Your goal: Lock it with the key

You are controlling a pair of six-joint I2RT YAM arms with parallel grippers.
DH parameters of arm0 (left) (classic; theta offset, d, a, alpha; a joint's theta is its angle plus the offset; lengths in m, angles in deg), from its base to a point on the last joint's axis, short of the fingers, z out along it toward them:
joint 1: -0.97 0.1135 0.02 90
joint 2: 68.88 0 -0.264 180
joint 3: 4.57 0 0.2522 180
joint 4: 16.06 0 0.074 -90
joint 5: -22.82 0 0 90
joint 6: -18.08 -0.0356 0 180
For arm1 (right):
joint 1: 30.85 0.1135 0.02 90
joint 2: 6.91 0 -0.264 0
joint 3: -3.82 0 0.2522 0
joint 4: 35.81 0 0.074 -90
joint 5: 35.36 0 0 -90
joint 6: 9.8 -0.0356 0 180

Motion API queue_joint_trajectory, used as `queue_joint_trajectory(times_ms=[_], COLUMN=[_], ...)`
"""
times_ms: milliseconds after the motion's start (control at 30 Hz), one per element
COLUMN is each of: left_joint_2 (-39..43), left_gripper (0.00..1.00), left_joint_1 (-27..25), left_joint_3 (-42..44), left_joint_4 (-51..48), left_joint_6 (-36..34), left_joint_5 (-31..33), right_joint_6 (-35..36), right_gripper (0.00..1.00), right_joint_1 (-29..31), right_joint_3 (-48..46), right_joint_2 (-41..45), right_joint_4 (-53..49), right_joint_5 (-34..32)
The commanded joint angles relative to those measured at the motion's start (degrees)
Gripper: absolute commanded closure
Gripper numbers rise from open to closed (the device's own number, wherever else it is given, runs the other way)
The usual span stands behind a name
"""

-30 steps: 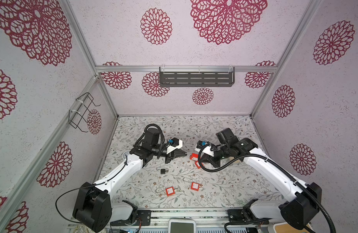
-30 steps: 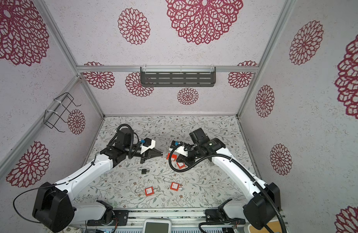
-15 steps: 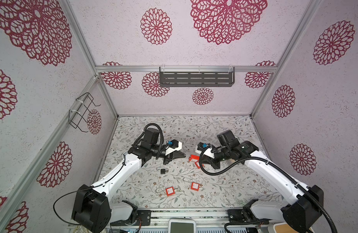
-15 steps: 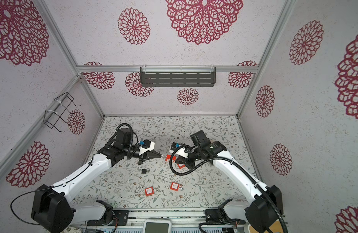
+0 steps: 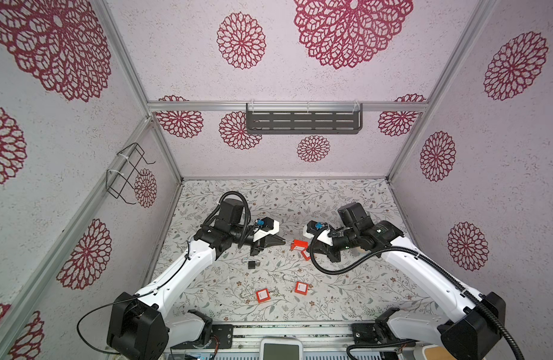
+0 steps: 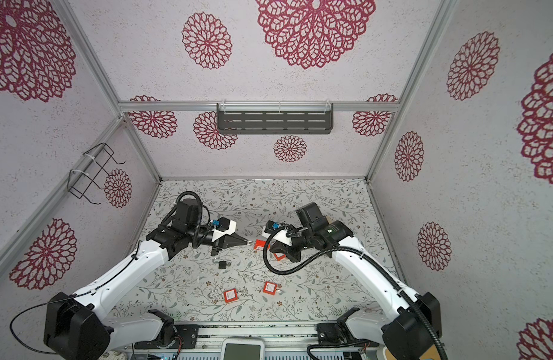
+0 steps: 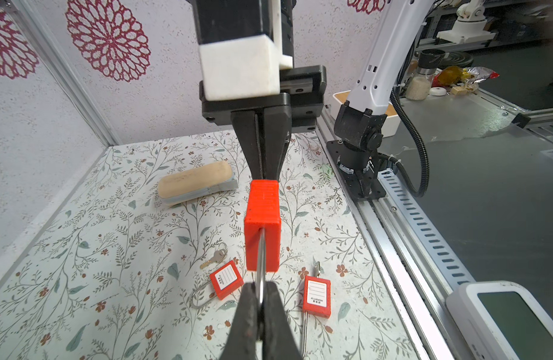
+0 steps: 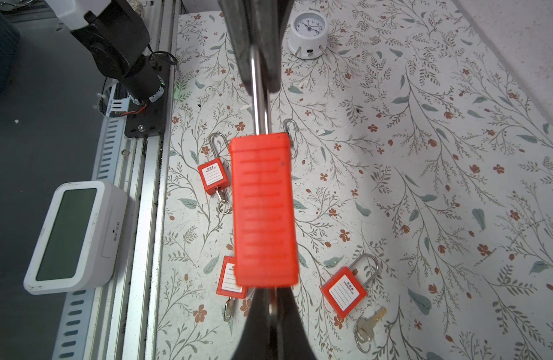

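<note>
A red padlock (image 5: 299, 244) (image 6: 260, 244) hangs in the air between my two grippers, above the floral table. In the left wrist view my left gripper (image 7: 260, 294) is shut on its silver shackle (image 7: 260, 265), with the red body (image 7: 262, 230) just beyond. From the other end my right gripper (image 8: 270, 308) meets the foot of the padlock (image 8: 262, 212). It is shut on the key (image 8: 270, 309), of which only a silvery sliver shows between the fingers. In both top views the two grippers (image 5: 283, 241) (image 5: 312, 247) point at each other.
More red padlocks (image 5: 262, 295) (image 5: 301, 287) (image 5: 305, 254) and a small black one (image 5: 252, 265) lie on the table below. A loose key (image 8: 367, 327), a white clock (image 8: 307, 31), a tan pouch (image 7: 197, 182) and a white display unit (image 8: 72, 237) at the front rail are nearby.
Hardly anything differs. Both grippers keep their holds on the padlock in the same spot; the left arm's elbow has shifted slightly.
</note>
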Motion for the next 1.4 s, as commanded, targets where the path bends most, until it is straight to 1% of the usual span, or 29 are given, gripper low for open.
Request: queue_joint_trajectory(times_ms=[0,267,367,433,533,667,900,1000,1100,1233,1300,1367], left_joint_2=[1.36,-1.05,-1.75,-2.42,-2.83,-2.18,0.81,1.72,1.43,0.60,0.29,-0.23], left_gripper=[1.00,1.00,1.00,1.00,1.00,1.00,1.00,1.00,1.00,1.00,1.00,1.00], left_joint_1=[0.32,-0.25,-0.18,-0.18,-0.21,-0.35,-0.54,-1.38,-2.29,-2.62,-2.48,-2.25], left_joint_3=[-0.37,-2.55,-2.93,-3.12,-3.39,-3.03,-2.27,-1.47,-1.58,-2.28,-2.74,-3.40], left_joint_4=[-3.36,-5.88,-6.06,-5.98,-5.20,-3.18,-2.36,-0.55,0.36,0.04,-0.68,-1.23], left_joint_6=[-1.46,-1.77,-1.30,-0.62,0.56,1.65,2.04,2.69,3.45,3.94,3.85,4.11], left_joint_5=[-0.37,-1.97,-2.20,-2.36,-2.09,-0.10,3.88,5.49,6.22,6.41,6.33,5.63], right_joint_6=[0.12,2.36,3.04,3.57,3.92,3.84,3.39,2.92,2.30,2.68,3.13,3.05], right_gripper=[1.00,1.00,1.00,1.00,1.00,1.00,1.00,1.00,1.00,1.00,1.00,1.00], right_joint_1=[-2.37,-0.88,0.08,0.27,0.27,0.04,-2.81,-3.67,-3.77,-3.77,-3.77,-3.77], right_joint_3=[1.26,-0.84,-2.62,-4.36,-6.06,-4.80,-1.22,0.00,0.46,-0.17,-0.59,-1.39], right_joint_2=[0.31,2.86,3.88,4.78,5.25,3.84,-0.54,-1.21,-1.19,-0.59,0.16,1.41], right_joint_4=[-4.58,0.10,2.39,4.31,6.23,4.24,-3.31,-4.71,-4.31,-3.80,-3.36,-1.68], right_joint_5=[-5.62,-10.06,-14.40,-14.87,-13.81,-11.88,-4.54,0.30,2.16,0.30,-1.97,-6.02])
